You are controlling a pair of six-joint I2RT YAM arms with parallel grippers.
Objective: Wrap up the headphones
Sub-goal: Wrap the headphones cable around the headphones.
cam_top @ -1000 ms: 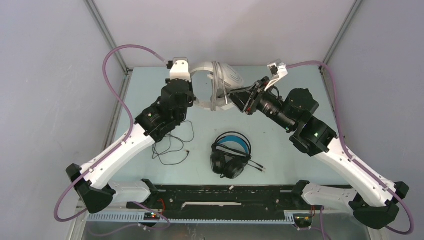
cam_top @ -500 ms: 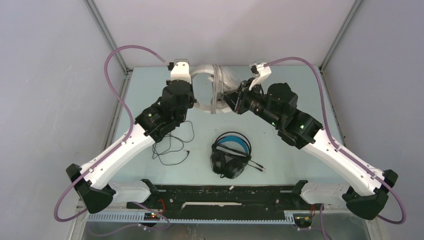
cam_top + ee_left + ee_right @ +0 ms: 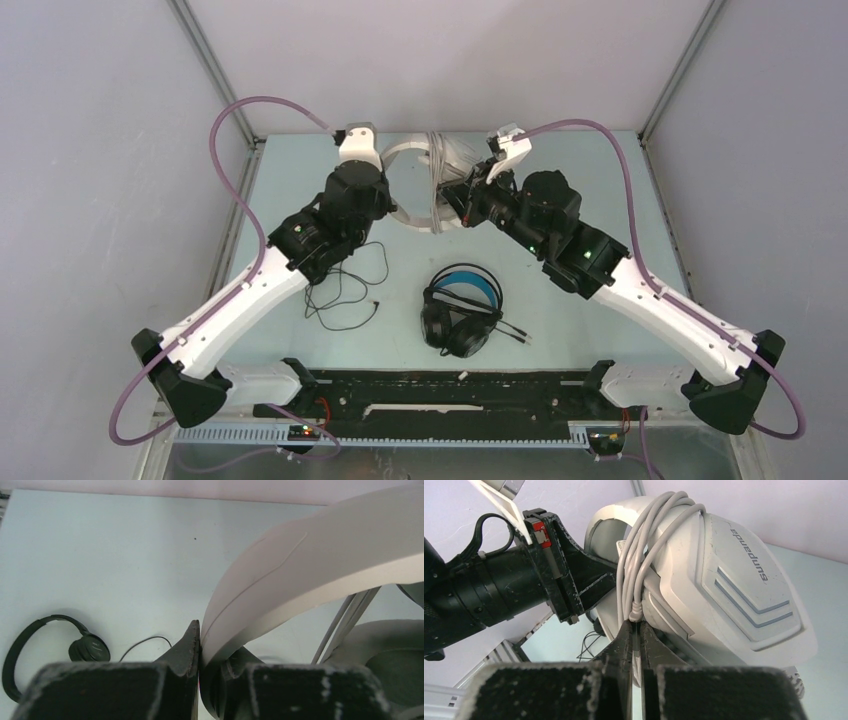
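Note:
The big white-grey headphones (image 3: 432, 168) are held up at the back of the table, with their cord (image 3: 644, 545) wound in several turns over the headband beside the ear cup (image 3: 734, 590). My left gripper (image 3: 200, 636) is shut on the white headband (image 3: 310, 555). My right gripper (image 3: 636, 627) is shut on the plug end (image 3: 636, 613) of that cord, just under the wraps. A bulky black pair with a blue-lined headband (image 3: 460, 305) lies at mid table. The small thin black pair (image 3: 50, 645) lies on the table under my left arm, its cord (image 3: 345, 295) loose.
Grey enclosure walls rise close behind and beside the table (image 3: 560, 300). Both arms meet at the back centre. The black rail (image 3: 440, 385) runs along the near edge between the arm bases.
My right arm swung left toward the white headphones and its jaws closed on the cord's plug end. The left arm kept its grip on the headband and barely moved.

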